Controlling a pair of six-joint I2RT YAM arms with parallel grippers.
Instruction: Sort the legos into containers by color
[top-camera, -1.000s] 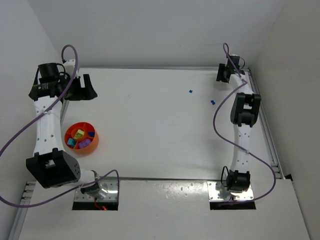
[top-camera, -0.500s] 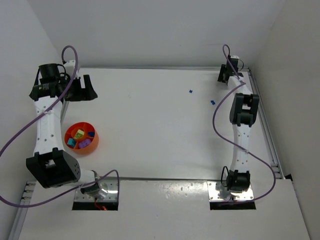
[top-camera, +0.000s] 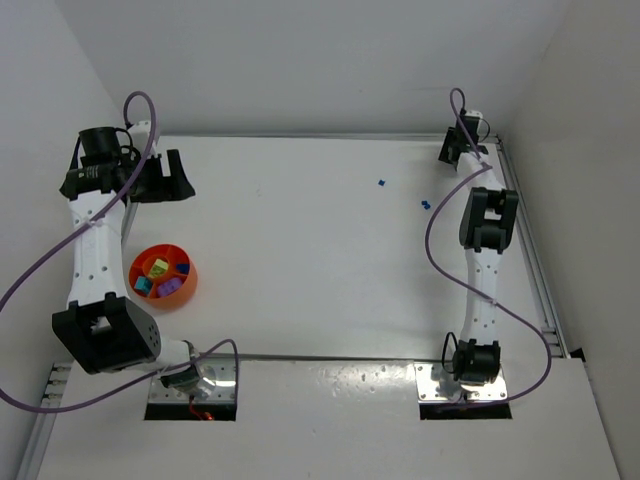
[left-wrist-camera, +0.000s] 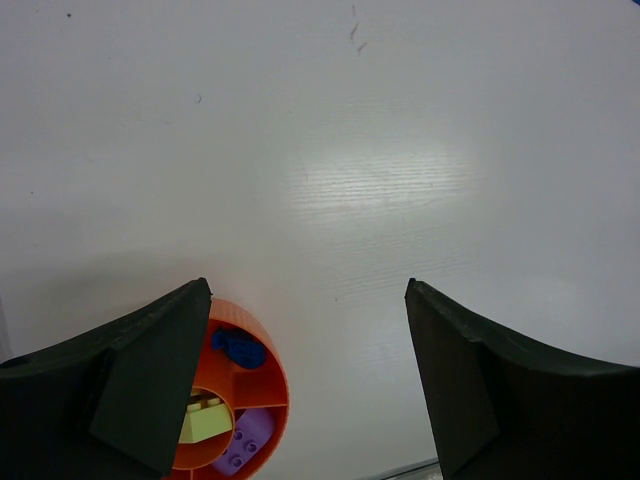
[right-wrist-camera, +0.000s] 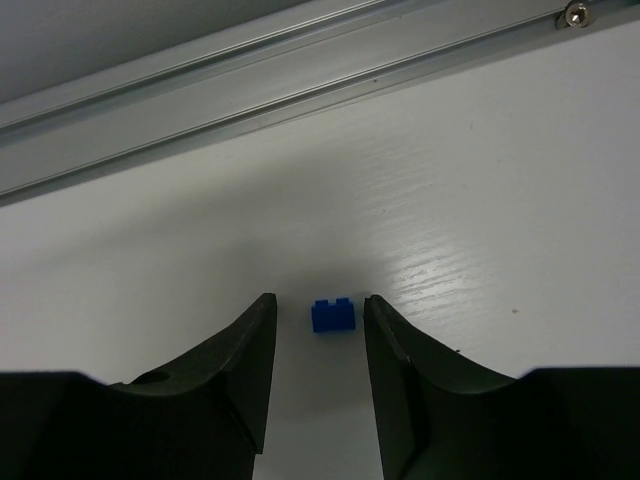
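Right gripper narrow, straddling blue brick, small gaps both sides. Left gripper wide, holding nothing, orange bowl near.

High overhead; two close, seemingly steep wrist views of table.

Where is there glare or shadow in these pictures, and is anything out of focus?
Left wrist view: soft glare on the table; the dark fingers look slightly blurred at their edges. Right wrist view: glare right of the blue brick, which is sharp; shadow lies to its left. Top view: even, diffuse light.
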